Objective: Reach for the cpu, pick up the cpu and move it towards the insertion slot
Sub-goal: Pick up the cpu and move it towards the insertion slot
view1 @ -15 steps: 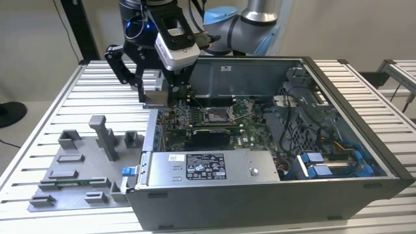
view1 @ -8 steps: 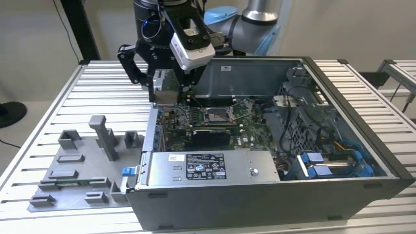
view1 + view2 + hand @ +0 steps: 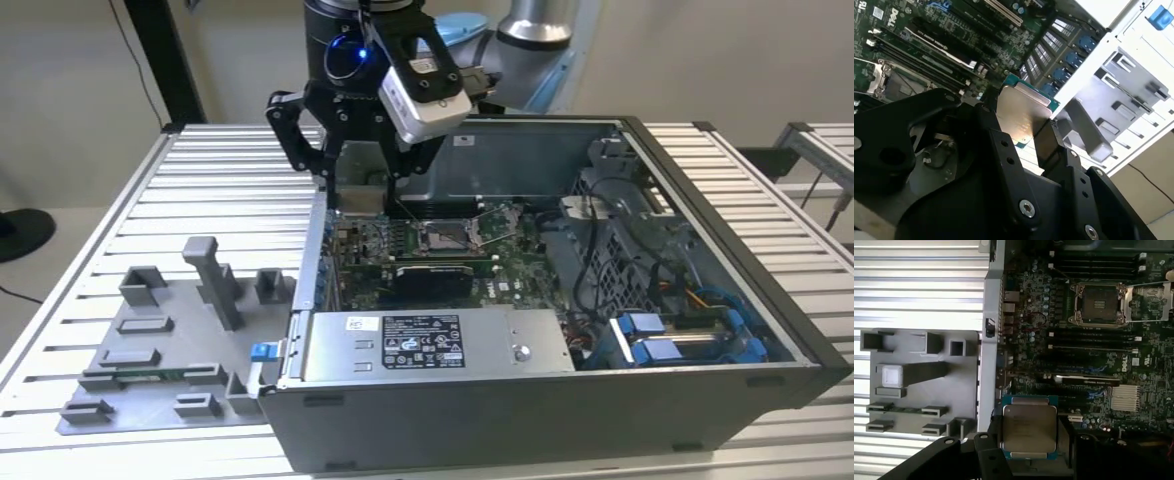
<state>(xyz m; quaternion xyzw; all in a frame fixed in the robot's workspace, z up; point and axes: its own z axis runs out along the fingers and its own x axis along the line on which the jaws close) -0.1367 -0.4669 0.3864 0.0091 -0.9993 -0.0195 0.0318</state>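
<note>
In the exterior view, the gripper (image 3: pixel 358 190) hangs over the open computer case (image 3: pixel 694 330), just beside the insertion slot (image 3: pixel 445 236). In the second wrist view, the black fingers (image 3: pixel 1046 145) pinch the cpu (image 3: pixel 1021 117) above the motherboard (image 3: pixel 929 35). In the first wrist view, the cpu (image 3: pixel 1029 427) sits well apart from the slot (image 3: pixel 1100 303); the grey fixture (image 3: pixel 919 380) lies on the worktop (image 3: pixel 919 285).

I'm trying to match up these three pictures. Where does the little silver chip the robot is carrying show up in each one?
Exterior view: the cpu hangs between the fingers over the case's edge, toward the exterior view's left.
First wrist view: the cpu is clamped above the green board.
Second wrist view: the cpu sits between the black fingers.
Shared landmark: the insertion slot, a metal-framed square.
</note>
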